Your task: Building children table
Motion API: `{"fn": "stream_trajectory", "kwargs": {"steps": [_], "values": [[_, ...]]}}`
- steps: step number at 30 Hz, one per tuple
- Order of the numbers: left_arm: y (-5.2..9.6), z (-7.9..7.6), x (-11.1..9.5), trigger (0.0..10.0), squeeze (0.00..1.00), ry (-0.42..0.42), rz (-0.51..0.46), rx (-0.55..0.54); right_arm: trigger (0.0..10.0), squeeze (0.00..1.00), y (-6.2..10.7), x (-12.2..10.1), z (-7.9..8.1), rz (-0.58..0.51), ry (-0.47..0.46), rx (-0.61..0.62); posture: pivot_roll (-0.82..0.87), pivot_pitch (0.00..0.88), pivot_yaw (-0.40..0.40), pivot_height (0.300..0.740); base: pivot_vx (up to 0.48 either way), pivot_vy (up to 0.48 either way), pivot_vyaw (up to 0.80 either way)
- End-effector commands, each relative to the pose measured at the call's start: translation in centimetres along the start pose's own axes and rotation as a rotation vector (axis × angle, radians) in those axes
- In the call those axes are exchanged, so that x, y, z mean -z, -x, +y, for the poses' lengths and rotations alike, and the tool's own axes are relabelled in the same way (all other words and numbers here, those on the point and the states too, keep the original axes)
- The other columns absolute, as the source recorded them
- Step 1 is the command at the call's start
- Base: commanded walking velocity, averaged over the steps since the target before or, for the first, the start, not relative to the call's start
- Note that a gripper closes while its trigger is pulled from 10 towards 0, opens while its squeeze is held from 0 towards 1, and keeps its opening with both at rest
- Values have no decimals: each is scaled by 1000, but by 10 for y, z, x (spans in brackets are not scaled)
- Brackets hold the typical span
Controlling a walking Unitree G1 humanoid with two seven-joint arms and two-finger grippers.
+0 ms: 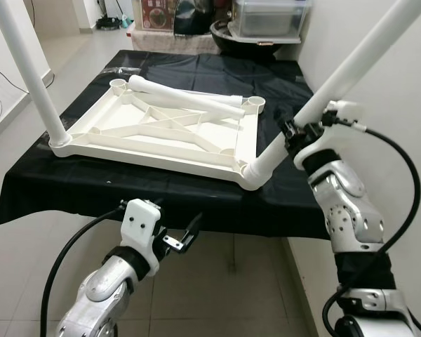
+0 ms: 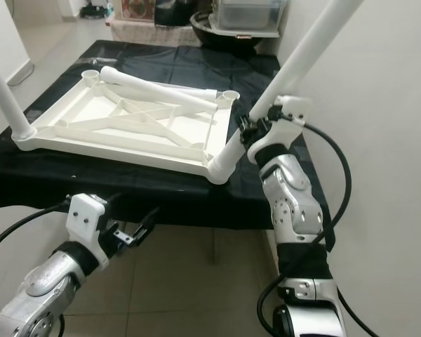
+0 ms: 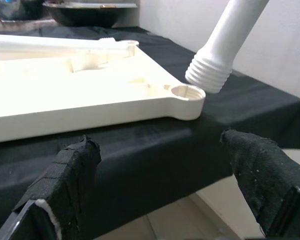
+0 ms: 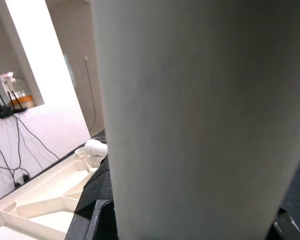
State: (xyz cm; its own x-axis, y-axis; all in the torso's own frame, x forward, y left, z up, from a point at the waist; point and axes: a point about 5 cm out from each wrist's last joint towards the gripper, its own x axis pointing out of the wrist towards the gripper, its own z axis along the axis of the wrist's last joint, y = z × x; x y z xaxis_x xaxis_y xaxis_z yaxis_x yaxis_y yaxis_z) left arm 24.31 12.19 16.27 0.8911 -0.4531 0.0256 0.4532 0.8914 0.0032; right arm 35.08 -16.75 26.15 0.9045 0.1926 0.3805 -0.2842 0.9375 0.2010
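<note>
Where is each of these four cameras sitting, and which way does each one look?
Left eye view: on the head, looking down at the upturned tabletop; both arms show.
Right eye view: beside it, same scene.
Left wrist view: along the open left gripper toward the corner socket.
Right wrist view: pressed against the leg the right gripper holds.
Shared: the leg.

No text, label, brand, number or sign can be read in any view. A reddish printed panel (image 1: 156, 12) is seen at the far end of the room, but its markings are too small and blurred.
</note>
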Motion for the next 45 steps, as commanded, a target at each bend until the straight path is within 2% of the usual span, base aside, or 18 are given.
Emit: {"fn": "stream_trajectory", "kwargs": {"steps": [1,9,16,28,37,39,41,42,43,44,45], "values": [[0,1,4,10000,0,-11,10,-16,10000,0,-2,-3,2,-29,17,4,80,113,-46,740,311,0,0],[-1,1,7,10000,0,-36,13,-26,10000,0,-1,5,13,-37,14,-3,82,119,-44,740,314,0,0],[0,2,8,10000,0,-35,16,-31,10000,0,-3,7,16,-40,8,-8,85,118,-43,740,313,0,0],[-3,0,8,10000,0,-23,14,-27,10000,0,-5,6,16,-60,5,-7,84,121,-42,740,314,0,0],[-3,0,9,10000,0,-13,25,-30,10000,0,-8,3,13,-64,-7,-18,85,124,-39,740,0,0,0],[-2,-2,11,10000,0,-12,28,-16,10000,0,-12,3,12,-28,-27,-104,85,123,-41,740,0,0,0],[-2,-2,11,10000,0,-12,28,-16,10000,0,-12,3,12,-28,-27,-104,85,123,-41,740,0,0,0],[-1,-5,11,10000,0,-7,31,2,10000,0,-13,5,12,-2,-42,-161,84,128,-41,740,0,0,0],[-1,-5,11,10000,0,-7,31,2,10000,0,-13,5,12,-2,-42,-161,84,128,-41,740,0,0,0],[1,-9,11,10000,0,6,35,36,10000,0,-15,5,8,37,-72,-233,88,135,-43,740,0,0,0],[1,-9,11,10000,0,6,35,36,10000,0,-15,5,8,37,-72,-233,88,135,-43,740,0,0,0]]}}
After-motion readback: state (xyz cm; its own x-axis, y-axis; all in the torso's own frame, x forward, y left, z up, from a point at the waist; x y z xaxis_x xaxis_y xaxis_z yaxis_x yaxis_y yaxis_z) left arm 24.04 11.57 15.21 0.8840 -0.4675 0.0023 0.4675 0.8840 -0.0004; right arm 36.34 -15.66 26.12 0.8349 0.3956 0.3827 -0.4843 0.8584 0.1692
